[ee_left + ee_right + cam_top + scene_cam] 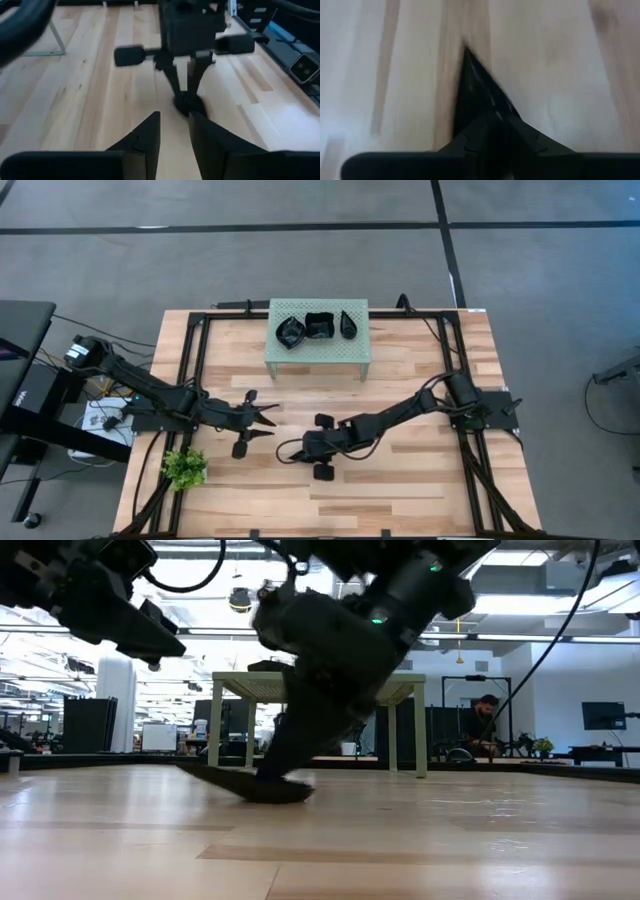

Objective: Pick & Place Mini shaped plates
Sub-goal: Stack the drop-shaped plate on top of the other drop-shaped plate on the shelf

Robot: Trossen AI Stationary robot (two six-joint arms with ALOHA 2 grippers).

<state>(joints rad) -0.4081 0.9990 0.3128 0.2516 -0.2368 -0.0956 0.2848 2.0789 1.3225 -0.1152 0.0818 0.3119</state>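
Observation:
Three glossy black mini shaped plates (319, 326) lie in a row on top of the mint-green perforated rack (318, 358) at the table's far middle. A fourth, a pointed teardrop plate (250, 785), is down at the table's middle, and my right gripper (298, 448) is shut on it. My left gripper (266, 416) hovers just left of it, mostly shut with nothing between its fingers, pointing at the right gripper (187, 75). My right gripper pinches the teardrop plate's wide end (487, 117) between its two fingers. The fingers slant down from the table's right side and lie along the plate. The pointed tip (466, 51) sticks out ahead of them. The plate's underside (278, 796) looks to be on the wood.
A small green plant (185, 468) stands near the table's front left corner, close in front of the left arm. Black frame rails (190, 370) run along the table's left and right sides. Bare wood lies between the rack's legs and the grippers.

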